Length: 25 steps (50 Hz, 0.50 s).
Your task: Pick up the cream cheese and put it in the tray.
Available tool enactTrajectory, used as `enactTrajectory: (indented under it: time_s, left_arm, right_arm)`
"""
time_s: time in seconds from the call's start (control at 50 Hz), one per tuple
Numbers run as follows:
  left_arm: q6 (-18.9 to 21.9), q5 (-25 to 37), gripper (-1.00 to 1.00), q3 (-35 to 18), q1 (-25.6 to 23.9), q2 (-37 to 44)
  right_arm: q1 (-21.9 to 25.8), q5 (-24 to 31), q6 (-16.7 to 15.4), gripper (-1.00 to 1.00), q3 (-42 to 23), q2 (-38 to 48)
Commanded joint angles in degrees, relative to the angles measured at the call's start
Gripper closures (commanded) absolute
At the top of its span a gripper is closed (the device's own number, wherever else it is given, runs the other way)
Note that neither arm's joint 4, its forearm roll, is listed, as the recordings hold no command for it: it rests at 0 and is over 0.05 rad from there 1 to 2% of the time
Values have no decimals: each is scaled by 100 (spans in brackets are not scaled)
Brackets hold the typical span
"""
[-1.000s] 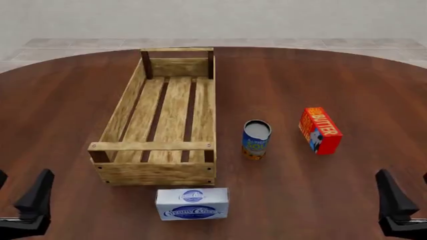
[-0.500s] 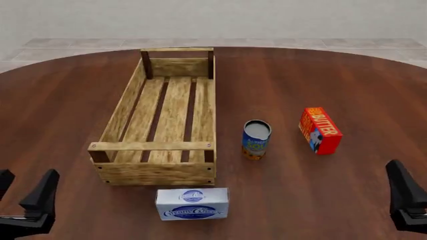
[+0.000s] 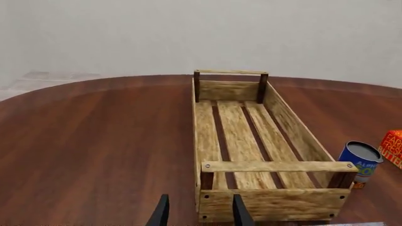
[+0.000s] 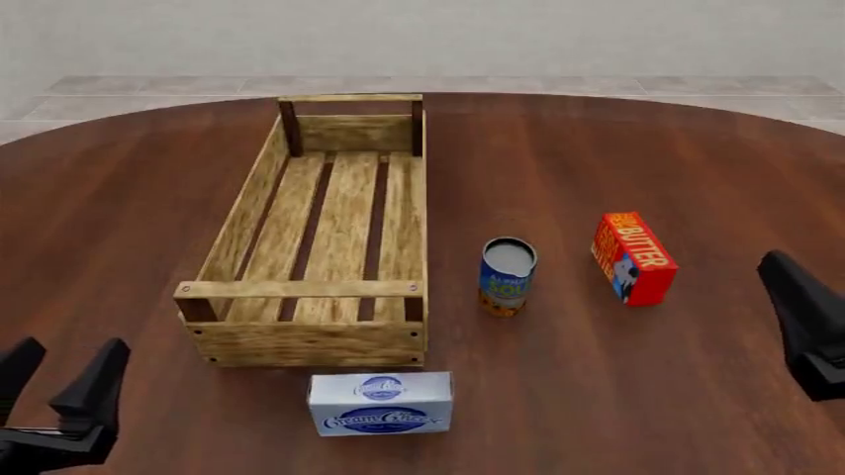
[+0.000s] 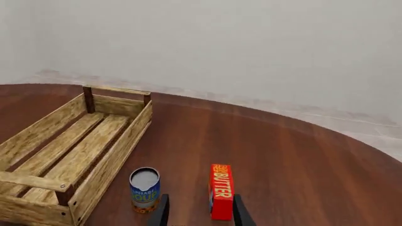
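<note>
The small white rectangular box of cream cheese [image 4: 380, 403], with its dark blue oval logos, is lying flat on the round dark-wood desk [image 4: 634, 148], just in front of the near end of the long light-wood slatted tray [image 4: 317, 341] and apart from it. Nothing is sitting inside the tray. To the right, the blue-and-yellow can [image 4: 508, 276] is standing upright beside the tray, and the red-orange box marked BUTTER [image 4: 632, 258] is standing further right again.

Neither arm is touching anything. The left tool [image 4: 59, 381] is hovering at the near left edge with its dark fingers spread and holding nothing; the right tool [image 5: 199, 210] is likewise parted and bare, pointing toward the butter box in its own wrist view.

To my eye this is the very start, with the reach just begun. The left tool looks the nearer one, but the right tool is the one moving; it will need to swing left, settle above the cream cheese, straddle its narrower sides, and close before lifting over the tray's low end wall
</note>
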Motion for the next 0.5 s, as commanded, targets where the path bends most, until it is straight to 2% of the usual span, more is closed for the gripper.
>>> enactTrajectory:
  time_s: [0.02, 0.12, 0.14, 0.22, 0.3, 0.36, 0.4, 0.42, 0.46, 0.5]
  left_arm:
    - [-172, 52, -100, -6, -104, 47]
    - [-49, 120, -100, -2, -217, -7]
    - [-57, 119, -100, -3, -235, 6]
    - [-20, 133, -100, -5, -257, -5]
    - [-12, 146, -100, -8, -265, 3]
    - [-12, 159, -100, -7, -261, -4]
    - [-41, 100, -100, -1, -282, 80]
    - [-223, 43, -100, 0, -315, 189]
    - [-41, 56, -100, -1, -314, 153]
    - [-143, 61, -100, -1, -333, 185]
  right_arm:
    - [794, 329, -329, -100, -618, 718]
    - [1170, 485, -499, -100, -710, 1172]
    - [1241, 509, -628, -100, -702, 1254]
    - [1413, 632, -661, -100, -754, 1351]
    - [1677, 901, -838, -100, -978, 1568]
    - [1835, 998, -804, -100, -1116, 1658]
    - [1921, 1088, -907, -100, -1210, 1816]
    - [1988, 1121, -987, -100, -1252, 1955]
    - [2084, 1201, -1135, -100, -1307, 2139]
    - [2211, 1245, -1271, -100, -1392, 2176]
